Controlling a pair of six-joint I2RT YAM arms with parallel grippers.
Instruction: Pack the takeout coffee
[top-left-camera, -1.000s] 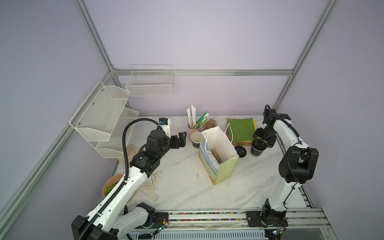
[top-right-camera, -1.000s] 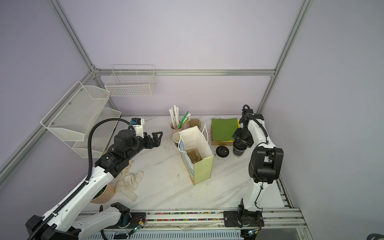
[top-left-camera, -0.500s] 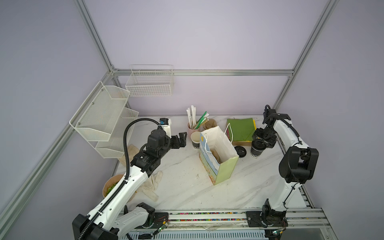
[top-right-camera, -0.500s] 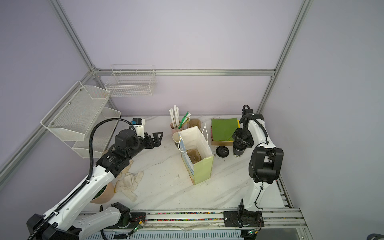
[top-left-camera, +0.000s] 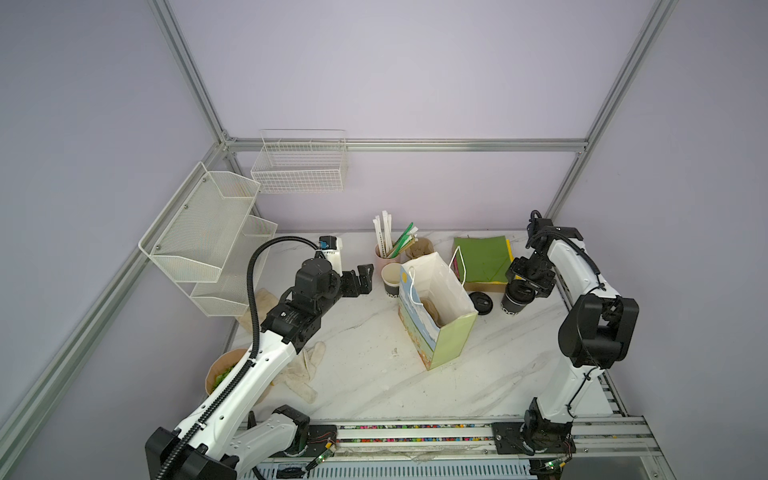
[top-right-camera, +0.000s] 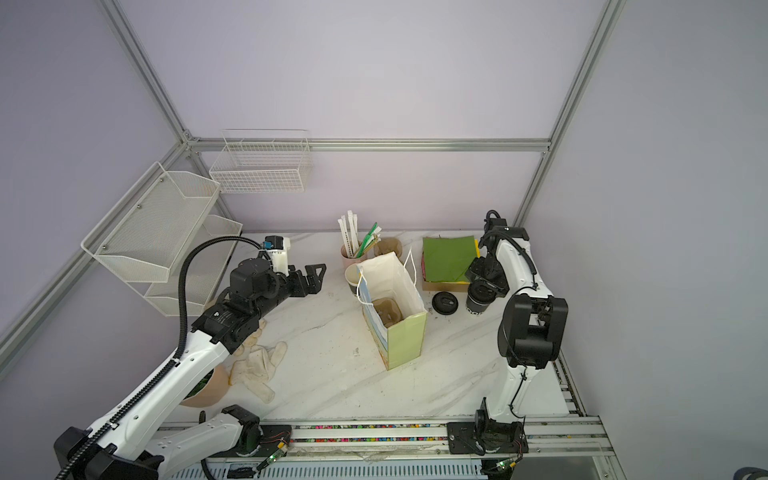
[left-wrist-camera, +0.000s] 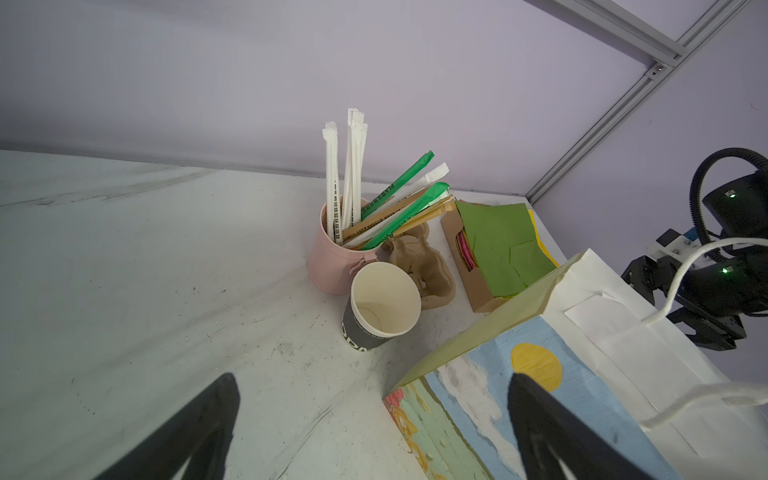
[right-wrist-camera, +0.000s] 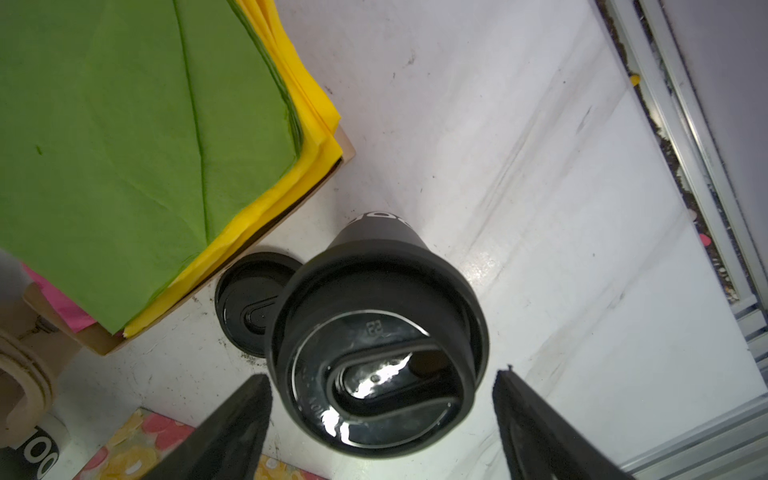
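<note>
In both top views the takeout coffee (top-left-camera: 514, 303) stands upright at the right of the table (top-left-camera: 374, 374) with its lid on. It is just beside a loose lid (top-left-camera: 481, 302) and near the open paper bag (top-left-camera: 436, 328). The right gripper (top-left-camera: 528, 284) hangs directly over the cup, but it is black on black, so I can't read its jaws from here. The left gripper (top-right-camera: 311, 277) is well apart, spread wide in the air by the lidless cup (top-right-camera: 353, 276), and carries nothing.

From the left wrist, the fingers (left-wrist-camera: 199, 428) stand far apart with table and a corner of the bag between them. The lidless cup, the pink cup of straws (left-wrist-camera: 332, 257) and the bag's painted side lie ahead. I'd use this arm to steady the bag's rim.

From the right wrist, the coffee's lid nearly fills the space between the two fingers (right-wrist-camera: 237, 424). They are set wide, one on each side, with a sliver of gap, and grip nothing.

The step in hand looks like the grasp. To do it well, I'd go lower so the pads meet the paper wall under the lid's rim, since squeezing the lid itself could pop it off. Close gently, because thin paper buckles. Keep the cup upright, lift it clear of the loose lid and the green paper (right-wrist-camera: 124, 145), then lower it through the bag's mouth.
</note>
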